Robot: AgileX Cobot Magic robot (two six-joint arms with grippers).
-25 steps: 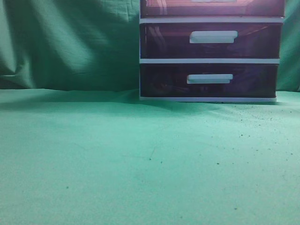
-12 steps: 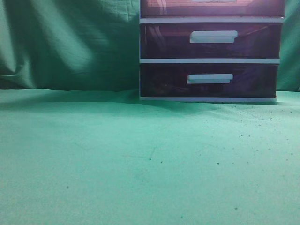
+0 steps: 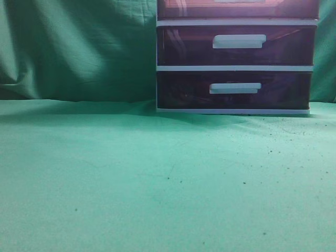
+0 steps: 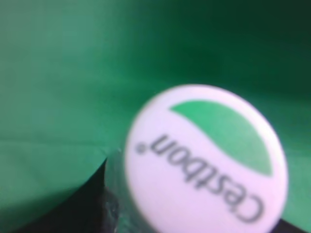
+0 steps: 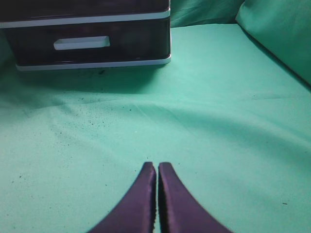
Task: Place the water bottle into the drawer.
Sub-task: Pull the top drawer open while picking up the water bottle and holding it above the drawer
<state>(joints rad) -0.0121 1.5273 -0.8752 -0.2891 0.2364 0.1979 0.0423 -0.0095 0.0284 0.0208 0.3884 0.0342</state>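
In the left wrist view the water bottle (image 4: 204, 160) fills the lower frame: a white cap with a green patch and the print "C'estbon", with the clear neck below it. It sits right in front of the camera between my left gripper's dark jaws (image 4: 90, 206), which are shut on it. Neither the bottle nor the arms show in the exterior view. The drawer (image 3: 237, 9) is at the top edge of the exterior view, mostly cut off, so I cannot tell if it is open. My right gripper (image 5: 157, 167) is shut and empty, low over the green cloth.
The white-framed drawer unit stands at the back right on the green cloth (image 3: 157, 173), with a middle drawer (image 3: 236, 46) and a bottom drawer (image 3: 233, 90), both shut. The bottom drawer also shows in the right wrist view (image 5: 82, 44). Green cloth hangs behind.
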